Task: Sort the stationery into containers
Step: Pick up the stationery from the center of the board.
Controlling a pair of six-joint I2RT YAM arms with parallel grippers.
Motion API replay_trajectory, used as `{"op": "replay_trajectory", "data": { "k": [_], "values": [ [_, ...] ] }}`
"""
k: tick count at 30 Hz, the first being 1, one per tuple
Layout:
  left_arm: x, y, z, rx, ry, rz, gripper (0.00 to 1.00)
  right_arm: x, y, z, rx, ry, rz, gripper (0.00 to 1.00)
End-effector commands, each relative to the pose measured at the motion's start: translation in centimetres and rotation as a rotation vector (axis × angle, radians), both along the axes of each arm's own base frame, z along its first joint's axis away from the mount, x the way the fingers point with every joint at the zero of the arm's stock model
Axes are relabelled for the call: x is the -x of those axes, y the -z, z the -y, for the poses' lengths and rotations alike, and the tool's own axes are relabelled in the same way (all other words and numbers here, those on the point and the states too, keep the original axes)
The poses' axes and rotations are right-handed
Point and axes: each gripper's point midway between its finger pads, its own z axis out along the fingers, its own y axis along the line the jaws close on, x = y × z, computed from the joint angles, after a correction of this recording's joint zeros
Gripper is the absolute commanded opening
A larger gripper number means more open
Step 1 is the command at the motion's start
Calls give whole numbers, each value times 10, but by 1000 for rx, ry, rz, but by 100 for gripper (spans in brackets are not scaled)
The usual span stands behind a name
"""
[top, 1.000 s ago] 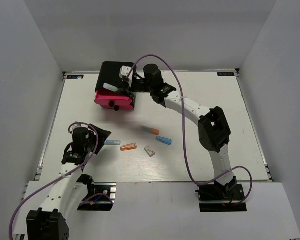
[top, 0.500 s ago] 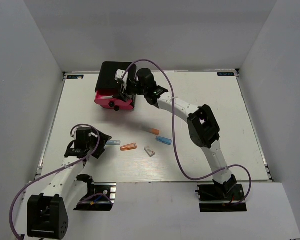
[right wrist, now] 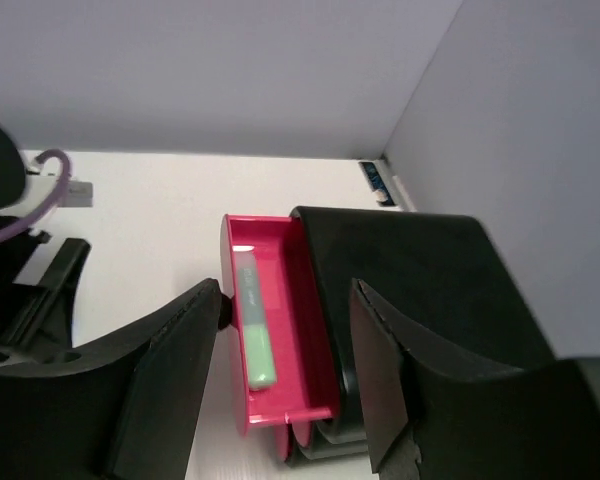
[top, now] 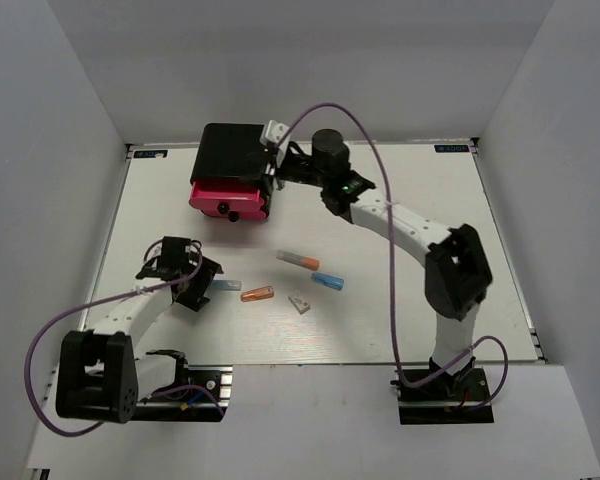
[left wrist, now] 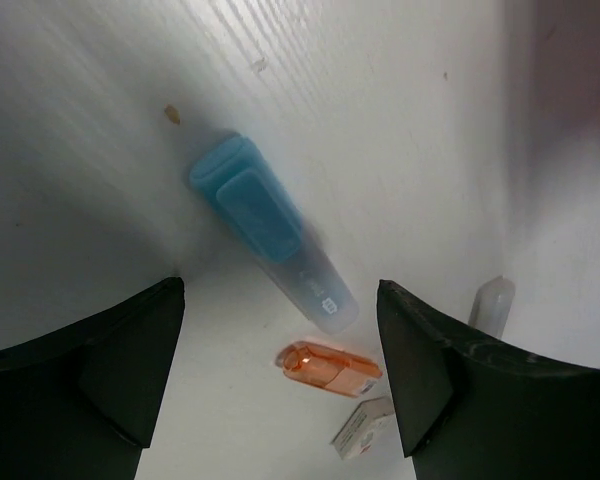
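Right gripper (right wrist: 285, 295): jaws spread, nothing between them. It hangs over the right edge of the black drawer box (top: 232, 150) at the far left of the table (top: 430, 210). In the right wrist view, its two fingers (right wrist: 170, 385) frame the box and its open drawer from above.

Top pink drawer (right wrist: 295, 330): pulled out from the box toward the near side. The mint-green piece (right wrist: 253, 335) lies flat inside it, lengthwise along the drawer floor. The top view shows the pink fronts with small black knobs (top: 223, 208).

Left gripper (top: 201, 285): jaws wide apart, low over the table at the near left, holding nothing. The light blue piece (left wrist: 275, 245) lies on the table just ahead of the gap. Its clear end reaches in between the fingertips (left wrist: 165, 300), apart from both.

Other pieces, all loose on the table mid-field:
- Orange piece (top: 257, 294): just right of the light blue one.
- Whitish block (top: 299, 302): right of the orange piece, not touching it.
- Orange-and-grey bar (top: 299, 259): farther back, toward the box.
- Darker blue piece (top: 327, 280): just right of and nearer than that bar.

A pale rounded end shows at the right edge of the left wrist view; cannot tell which piece it is.
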Motion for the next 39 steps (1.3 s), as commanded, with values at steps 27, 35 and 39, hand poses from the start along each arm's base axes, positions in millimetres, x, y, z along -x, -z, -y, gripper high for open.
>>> {"op": "replay_trajectory", "data": {
  "k": [27, 35, 39],
  "values": [
    [15, 48, 2, -72, 10, -446, 22, 50, 74, 165, 176, 268, -114, 89],
    [-29, -33, 22, -11, 191, -7, 4, 59, 92, 167, 217, 213, -138, 87],
    [-50, -104, 21, -38, 212, 306, 1, 65, 108, 165, 254, 149, -142, 47]
  ]
}}
